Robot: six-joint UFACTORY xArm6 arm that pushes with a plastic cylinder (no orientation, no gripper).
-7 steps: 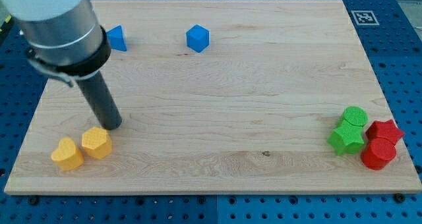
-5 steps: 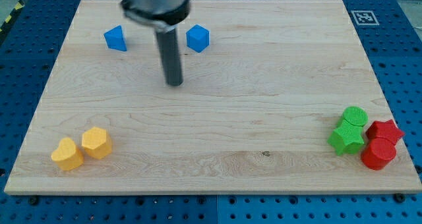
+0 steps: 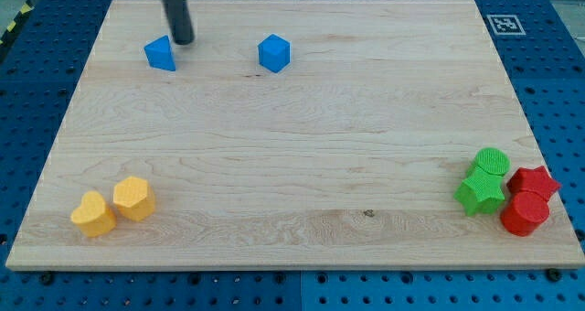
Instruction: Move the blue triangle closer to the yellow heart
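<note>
The blue triangle lies near the view's top left of the wooden board. My tip is just to the upper right of it, very close; whether they touch I cannot tell. The yellow heart lies at the bottom left, far below the triangle, touching a yellow hexagon on its right.
A blue cube lies right of the triangle along the top. At the right edge sit a green cylinder, a green star, a red star and a red cylinder, packed together.
My tip moved from beside the yellow hexagon up and right to the board's upper middle, then left to the blue triangle's upper right. No block has moved.
</note>
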